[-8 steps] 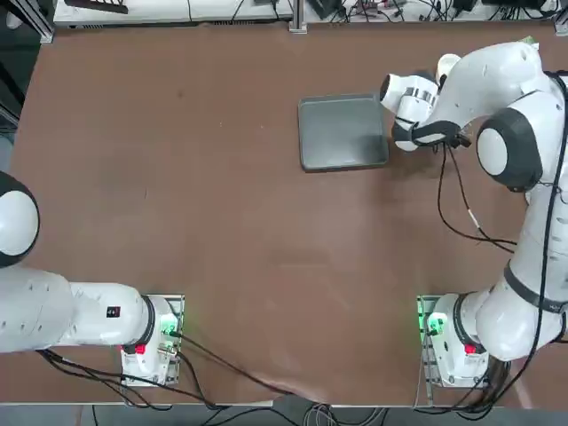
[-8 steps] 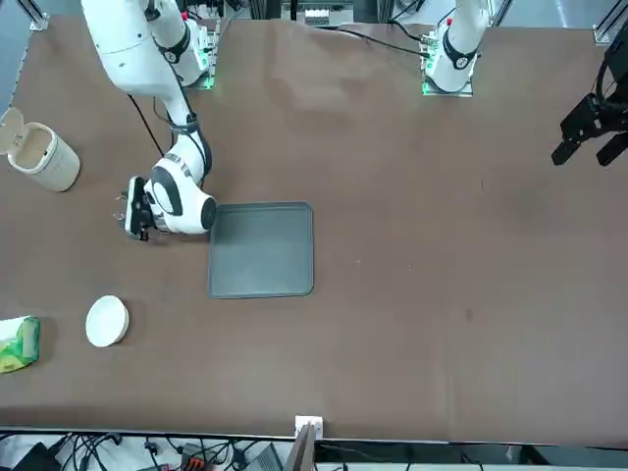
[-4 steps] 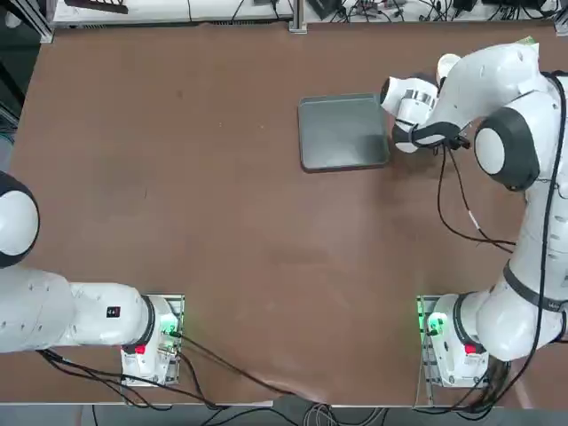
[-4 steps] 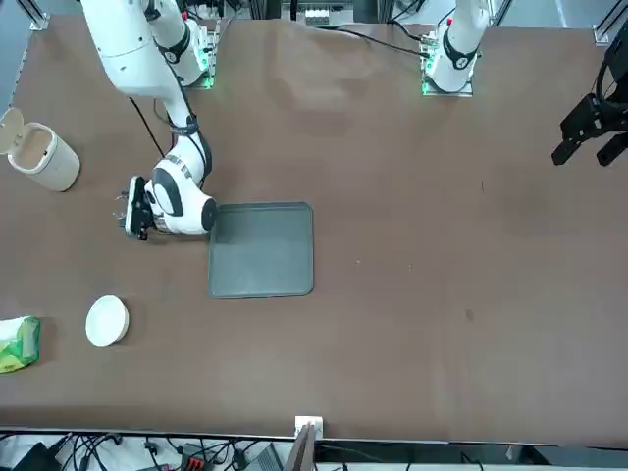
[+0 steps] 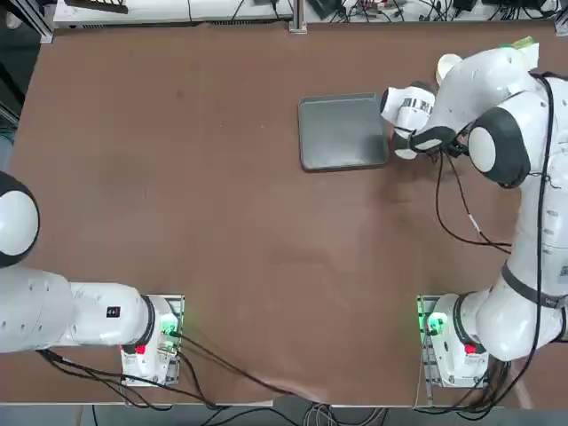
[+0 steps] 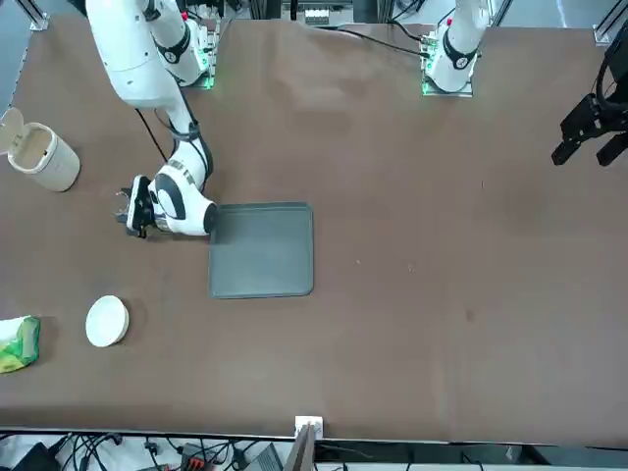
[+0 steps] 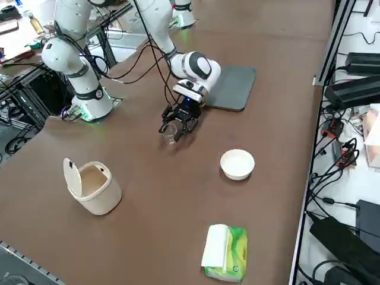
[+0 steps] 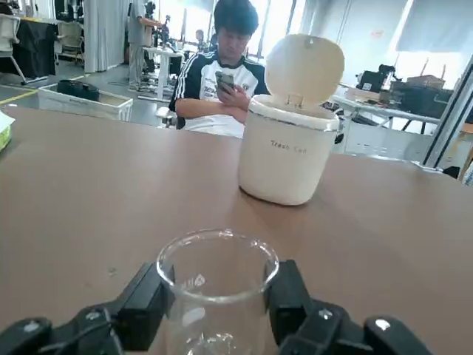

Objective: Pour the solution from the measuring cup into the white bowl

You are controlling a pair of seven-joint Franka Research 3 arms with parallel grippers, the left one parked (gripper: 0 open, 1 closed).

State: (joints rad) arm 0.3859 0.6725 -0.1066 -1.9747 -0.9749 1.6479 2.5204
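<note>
My right gripper (image 8: 216,307) is shut on the measuring cup (image 8: 218,274), a small clear glass held upright between the two black fingers (image 8: 144,303). In the right side view the gripper (image 7: 176,126) holds the cup (image 7: 171,134) low over the table, just off the short end of the grey tray. The front view shows the gripper (image 6: 129,207) beside the tray's corner. The white bowl (image 7: 237,164) stands apart from the gripper, further out toward the table's far edge. It also shows in the front view (image 6: 106,321) and peeks past the arm in the top view (image 5: 448,65).
The dark grey tray (image 6: 261,249) lies next to the wrist. An off-white lidded container (image 7: 92,185) with its lid up stands ahead of the cup in the wrist view (image 8: 290,148). A green packet (image 7: 225,252) lies near the table corner. A seated person (image 8: 222,81) is beyond the table.
The right wrist has turned a little and the gripper has shifted slightly beside the tray. The cup stays in the grip.
</note>
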